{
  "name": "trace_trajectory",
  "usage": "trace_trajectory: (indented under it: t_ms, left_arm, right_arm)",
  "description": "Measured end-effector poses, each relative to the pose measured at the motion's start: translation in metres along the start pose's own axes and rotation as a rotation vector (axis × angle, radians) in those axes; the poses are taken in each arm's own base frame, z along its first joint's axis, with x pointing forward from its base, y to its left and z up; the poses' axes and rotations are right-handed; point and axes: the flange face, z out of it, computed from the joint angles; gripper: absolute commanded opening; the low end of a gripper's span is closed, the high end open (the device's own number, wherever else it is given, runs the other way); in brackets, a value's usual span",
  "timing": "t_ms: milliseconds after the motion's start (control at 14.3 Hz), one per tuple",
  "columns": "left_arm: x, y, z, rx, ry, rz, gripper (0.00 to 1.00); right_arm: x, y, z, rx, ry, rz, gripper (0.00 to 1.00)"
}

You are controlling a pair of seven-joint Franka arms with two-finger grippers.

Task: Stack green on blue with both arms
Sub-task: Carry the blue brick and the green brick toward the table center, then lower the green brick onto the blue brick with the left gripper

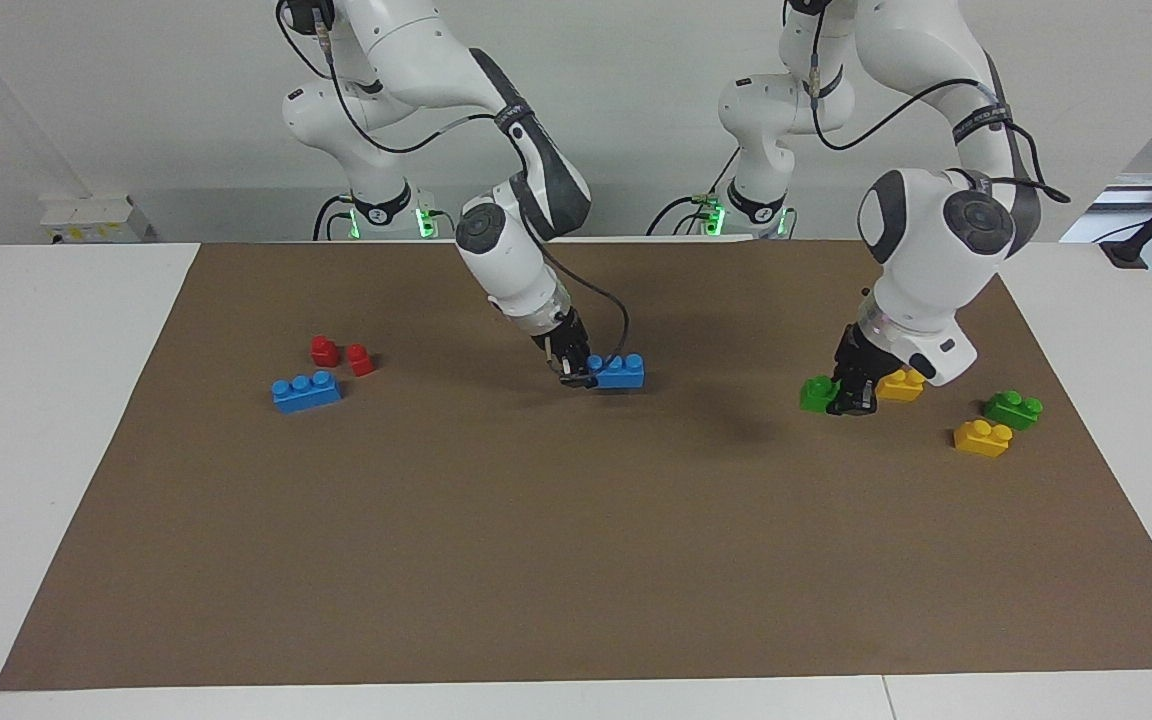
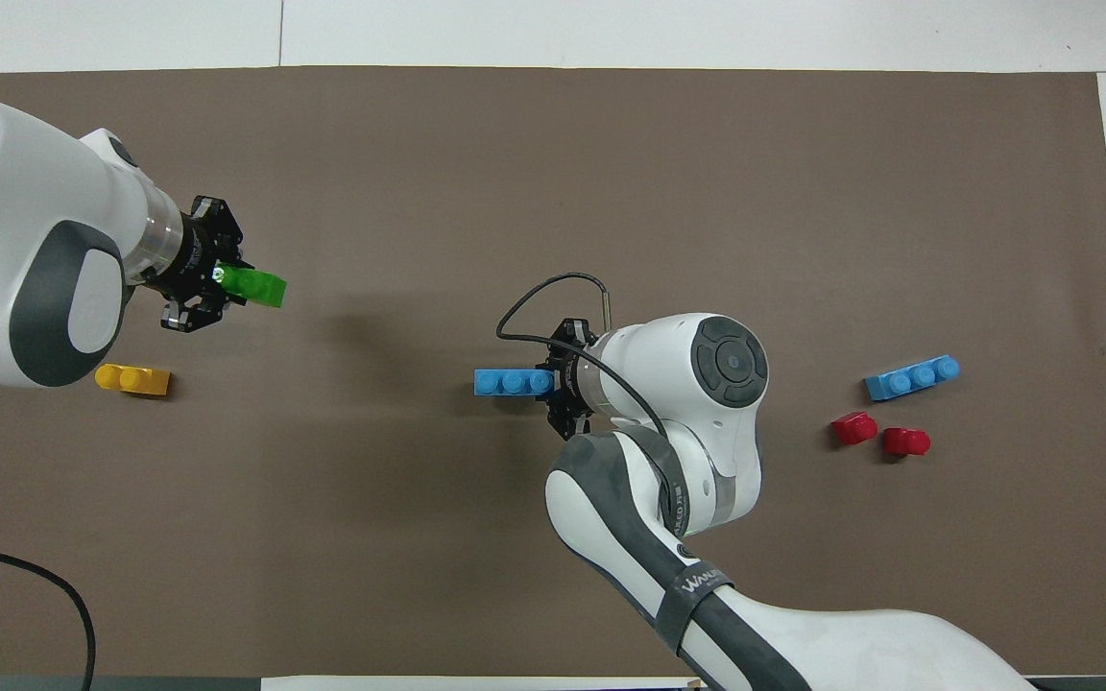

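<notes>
My left gripper [image 1: 851, 396] is shut on one end of a small green brick [image 1: 818, 393] and holds it low over the mat toward the left arm's end of the table. In the overhead view the green brick [image 2: 260, 286] sticks out of the left gripper [image 2: 225, 278] toward the middle. My right gripper [image 1: 581, 372] is shut on the end of a blue three-stud brick [image 1: 621, 371] low over the middle of the mat. In the overhead view this blue brick [image 2: 512, 382] points out of the right gripper [image 2: 553, 386] toward the left arm's end. The two held bricks are well apart.
A second blue brick [image 1: 306, 390] and two red pieces [image 1: 325, 350] lie toward the right arm's end of the brown mat [image 1: 576, 560]. A second green brick [image 1: 1013, 408] and two yellow bricks [image 1: 982, 437] [image 1: 901, 385] lie by the left gripper.
</notes>
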Motion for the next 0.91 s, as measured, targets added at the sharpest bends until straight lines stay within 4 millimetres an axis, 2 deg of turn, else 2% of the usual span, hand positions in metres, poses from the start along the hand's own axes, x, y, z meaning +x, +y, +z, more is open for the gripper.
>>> trace_trajectory:
  t_ms: [210,350,491,631,911]
  left_arm:
    - [-0.045,-0.007,-0.005,-0.003,0.003,-0.119,0.0]
    - [-0.081,-0.01,-0.001,-0.006,0.002,-0.164,0.0]
    - [-0.123,-0.017,0.011,-0.036,-0.004,-0.185,0.0]
    - [-0.162,-0.033,0.028,-0.065,-0.013,-0.191,0.0]
    - [-0.208,-0.058,0.043,-0.086,-0.025,-0.2,0.0]
  right_arm:
    - [0.005,0.001,0.006,-0.002,0.005,0.01,0.0]
    - [0.009,0.003,0.009,-0.001,0.01,0.014,0.0]
    - [0.012,0.004,0.012,0.004,0.013,0.018,0.0]
    - [0.014,0.006,0.015,0.002,0.017,0.021,0.0]
    - [0.017,0.014,0.025,0.015,0.017,0.029,0.0]
